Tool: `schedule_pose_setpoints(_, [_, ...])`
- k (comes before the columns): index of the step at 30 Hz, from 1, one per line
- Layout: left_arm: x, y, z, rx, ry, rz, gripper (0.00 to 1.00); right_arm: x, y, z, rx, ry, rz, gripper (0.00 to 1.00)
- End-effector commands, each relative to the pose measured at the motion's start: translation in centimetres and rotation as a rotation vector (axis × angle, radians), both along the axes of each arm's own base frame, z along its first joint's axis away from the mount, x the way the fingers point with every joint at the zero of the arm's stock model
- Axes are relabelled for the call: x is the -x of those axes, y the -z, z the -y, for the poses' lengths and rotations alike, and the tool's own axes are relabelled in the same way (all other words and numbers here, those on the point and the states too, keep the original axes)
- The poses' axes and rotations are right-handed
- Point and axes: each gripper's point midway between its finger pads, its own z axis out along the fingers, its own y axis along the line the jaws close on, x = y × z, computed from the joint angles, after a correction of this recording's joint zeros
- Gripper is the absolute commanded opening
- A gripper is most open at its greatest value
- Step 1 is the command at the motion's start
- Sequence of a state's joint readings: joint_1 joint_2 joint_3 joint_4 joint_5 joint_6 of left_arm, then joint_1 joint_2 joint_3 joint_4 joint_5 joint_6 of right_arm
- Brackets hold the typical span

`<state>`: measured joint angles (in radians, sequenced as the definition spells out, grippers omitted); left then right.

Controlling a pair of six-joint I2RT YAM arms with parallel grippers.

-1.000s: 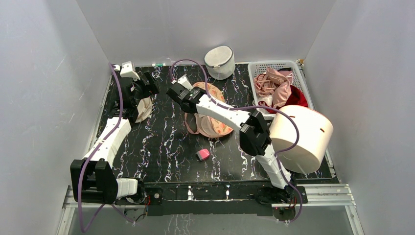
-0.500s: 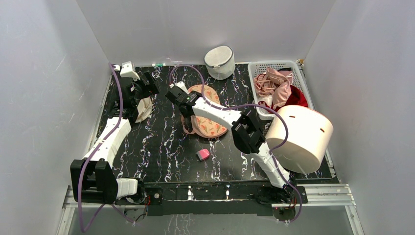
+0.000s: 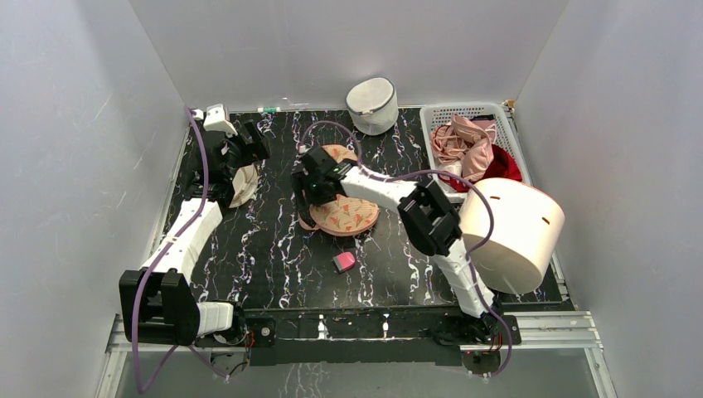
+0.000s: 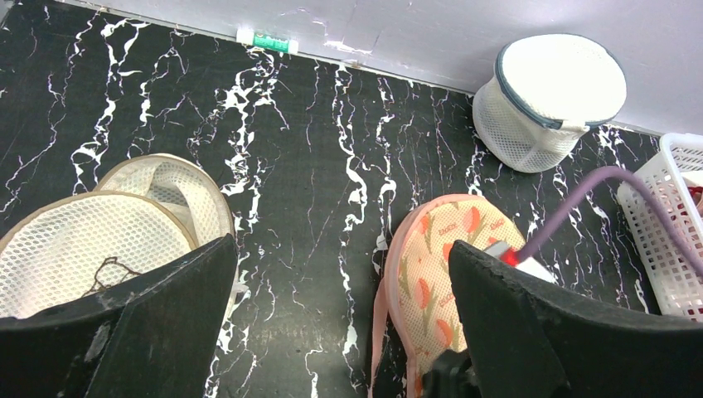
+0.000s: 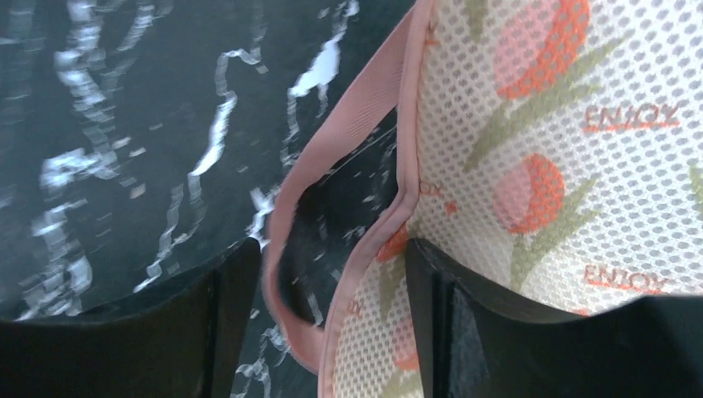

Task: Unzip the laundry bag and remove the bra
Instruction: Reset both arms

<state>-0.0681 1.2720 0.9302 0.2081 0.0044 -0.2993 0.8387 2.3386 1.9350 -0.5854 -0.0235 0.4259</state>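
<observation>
The laundry bag (image 3: pixel 344 214) lies flat on the black marbled table, its peach leaf print facing up, also seen in the left wrist view (image 4: pixel 448 257). My right gripper (image 3: pixel 313 189) sits low over its left edge. In the right wrist view the gripper (image 5: pixel 327 274) is open, one finger on the table and the other on the bag (image 5: pixel 564 149). The pink loop strap (image 5: pixel 282 249) lies loose between them. My left gripper (image 3: pixel 249 149) hovers wide open at the far left (image 4: pixel 340 274). Glossy pale pink satin (image 3: pixel 460 141), apparently the bra, lies bunched in the white basket (image 3: pixel 431 112).
A cream round pouch (image 3: pixel 243 184) lies under my left gripper. A white mesh cylinder bag (image 3: pixel 371 104) stands at the back wall. A dark red garment (image 3: pixel 501 166) is in the basket. A big cream drum (image 3: pixel 510 236) stands at the right, and a small pink item (image 3: pixel 344 262) lies in front.
The right gripper came down and nearer with the lifted bag, laid it flat, and its jaws opened off the bag's edge. The left arm has not moved.
</observation>
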Motion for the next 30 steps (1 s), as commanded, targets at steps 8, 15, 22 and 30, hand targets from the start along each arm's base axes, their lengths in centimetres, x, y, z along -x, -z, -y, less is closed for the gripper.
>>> schedule_pose_setpoints(8, [-0.3, -1.1, 0.0, -0.012, 0.011, 0.029, 0.98, 0.6, -14.5, 0.2, -0.483, -0.167, 0.079, 0.82])
schedule_pose_setpoints(15, [-0.8, -0.2, 1.9, 0.002, 0.115, 0.042, 0.98, -0.2, -15.8, 7.2, -0.302, -0.071, 0.24, 0.94])
schedule_pose_setpoints(22, [0.1, 2.2, 6.9, -0.087, 0.264, 0.046, 0.98, -1.8, -19.4, 19.6, -0.247, 0.158, 0.357, 0.98])
schedule_pose_setpoints(30, [4.1, 0.0, 12.2, -0.093, 0.385, -0.005, 0.98, 2.1, -30.4, 29.0, -0.18, 0.395, 0.7, 0.98])
